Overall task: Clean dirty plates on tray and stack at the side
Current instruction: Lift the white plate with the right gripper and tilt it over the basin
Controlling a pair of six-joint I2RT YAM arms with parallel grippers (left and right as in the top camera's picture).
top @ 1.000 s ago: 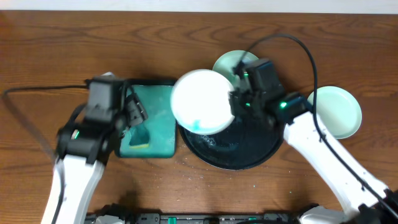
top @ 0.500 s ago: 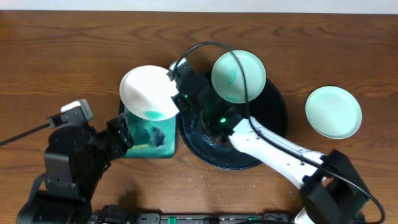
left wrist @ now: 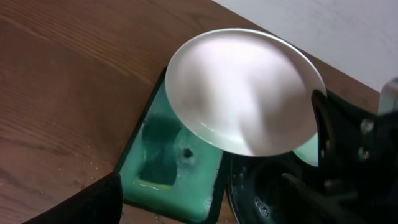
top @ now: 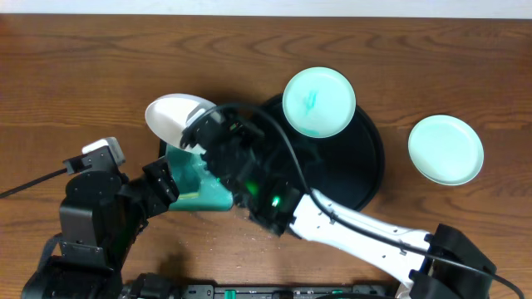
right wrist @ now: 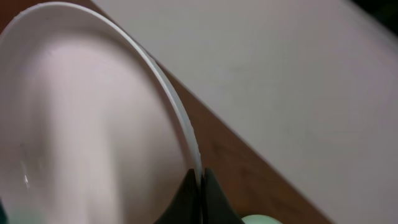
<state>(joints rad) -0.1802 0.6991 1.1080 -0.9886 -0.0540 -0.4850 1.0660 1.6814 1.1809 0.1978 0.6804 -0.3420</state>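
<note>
My right gripper (right wrist: pixel 200 184) is shut on the rim of a white plate (top: pixel 172 115), which it holds tilted on edge above the far end of the teal tray (top: pixel 196 181). In the left wrist view that plate (left wrist: pixel 242 90) hangs over the teal tray (left wrist: pixel 186 177). A second plate (top: pixel 319 102), with a teal smear, lies on the far rim of the black tray (top: pixel 357 174). A third, pale mint plate (top: pixel 445 149) rests on the table to the right. My left gripper (top: pixel 162 187) stands open beside the teal tray's near left corner, with nothing in it.
A dark sponge (left wrist: pixel 159 163) lies in the teal tray's wet hollow. My right arm (top: pixel 349 224) reaches across the black tray from the lower right. The black tray's rim (left wrist: pixel 239 193) sits close against the teal tray.
My right arm swung the held plate left, from above the black tray to above the teal tray, and tilted it. The left arm drew back toward the lower left.
</note>
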